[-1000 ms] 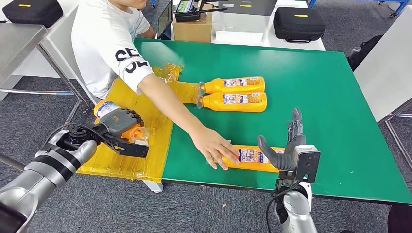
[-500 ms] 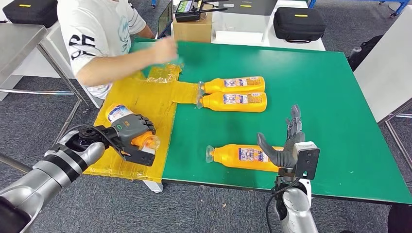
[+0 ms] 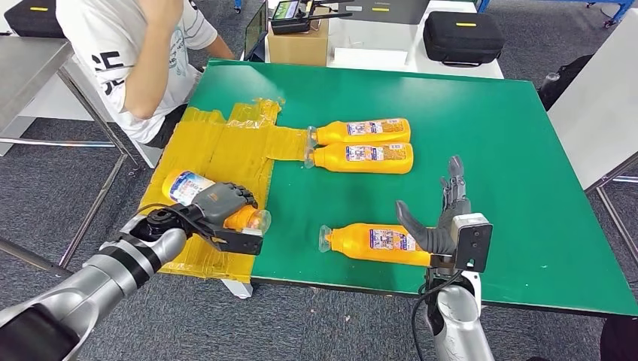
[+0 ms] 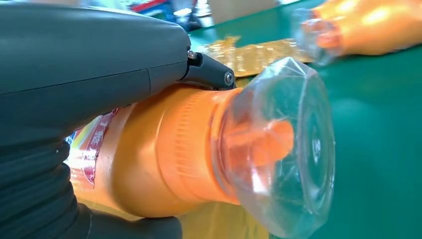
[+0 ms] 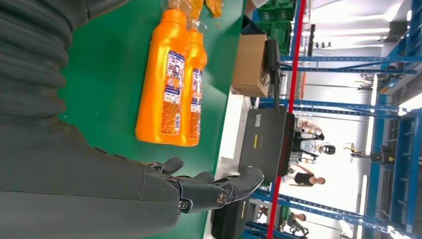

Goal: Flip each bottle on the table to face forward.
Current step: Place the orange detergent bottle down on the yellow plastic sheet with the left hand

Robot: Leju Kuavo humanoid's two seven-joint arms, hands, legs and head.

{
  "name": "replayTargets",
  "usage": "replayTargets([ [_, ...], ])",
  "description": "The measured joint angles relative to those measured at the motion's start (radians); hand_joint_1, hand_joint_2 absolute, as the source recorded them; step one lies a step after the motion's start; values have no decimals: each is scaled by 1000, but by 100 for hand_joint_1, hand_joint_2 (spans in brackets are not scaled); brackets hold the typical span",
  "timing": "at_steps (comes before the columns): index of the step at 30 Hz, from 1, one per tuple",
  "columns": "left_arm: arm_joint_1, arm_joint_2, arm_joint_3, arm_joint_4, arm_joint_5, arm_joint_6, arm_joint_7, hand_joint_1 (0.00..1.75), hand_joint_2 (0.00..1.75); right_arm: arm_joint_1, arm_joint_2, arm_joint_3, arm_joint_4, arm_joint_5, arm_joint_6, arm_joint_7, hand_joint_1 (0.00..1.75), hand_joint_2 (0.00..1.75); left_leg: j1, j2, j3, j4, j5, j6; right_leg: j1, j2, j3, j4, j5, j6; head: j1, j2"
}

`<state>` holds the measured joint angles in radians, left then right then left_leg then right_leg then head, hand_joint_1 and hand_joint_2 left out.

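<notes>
The left hand (image 3: 218, 201) gripped an orange bottle (image 3: 197, 197) over the yellow tape patch (image 3: 218, 150); the right hand (image 3: 444, 218) stood open, well above the table.

Table (image 3: 527, 150): two bottles (image 3: 361, 144) side by side at frame centre; third bottle (image 3: 372, 242) lower centre, right hand (image 3: 444, 226) well above the table; fourth bottle (image 3: 218, 203) lower left, in left hand (image 3: 222, 203).

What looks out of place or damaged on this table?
The yellow tape patch at the green table's left edge is wrinkled and uneven. No spill is visible. The three bottles lie on their sides; the left hand holds a fourth.
</notes>
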<state>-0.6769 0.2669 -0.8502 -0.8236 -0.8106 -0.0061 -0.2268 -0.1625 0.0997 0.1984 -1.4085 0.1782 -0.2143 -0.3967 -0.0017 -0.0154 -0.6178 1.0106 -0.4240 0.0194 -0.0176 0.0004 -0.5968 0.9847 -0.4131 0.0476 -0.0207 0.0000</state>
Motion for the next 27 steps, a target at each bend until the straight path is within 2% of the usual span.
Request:
replayTargets([
  [4,14,-60,41,89,-17,51,38,0,175,0,2,2,0,2,0,9,0,175,0,0,0,0,0,0,0,0,0,0,0,0,0,0],
  [8,15,-86,86,138,-23,52,30,0,175,0,3,3,-1,3,0,13,0,175,0,0,0,0,0,0,0,0,0,0,0,0,0,0],
  [13,15,-95,121,154,-23,33,9,0,175,0,3,3,-1,3,0,17,0,175,0,0,0,0,0,0,0,0,0,0,0,0,0,0],
  [27,14,-99,146,166,-18,15,-22,0,175,0,3,3,-1,0,3,17,0,175,0,0,0,0,0,0,0,0,0,0,0,0,0,0],
])
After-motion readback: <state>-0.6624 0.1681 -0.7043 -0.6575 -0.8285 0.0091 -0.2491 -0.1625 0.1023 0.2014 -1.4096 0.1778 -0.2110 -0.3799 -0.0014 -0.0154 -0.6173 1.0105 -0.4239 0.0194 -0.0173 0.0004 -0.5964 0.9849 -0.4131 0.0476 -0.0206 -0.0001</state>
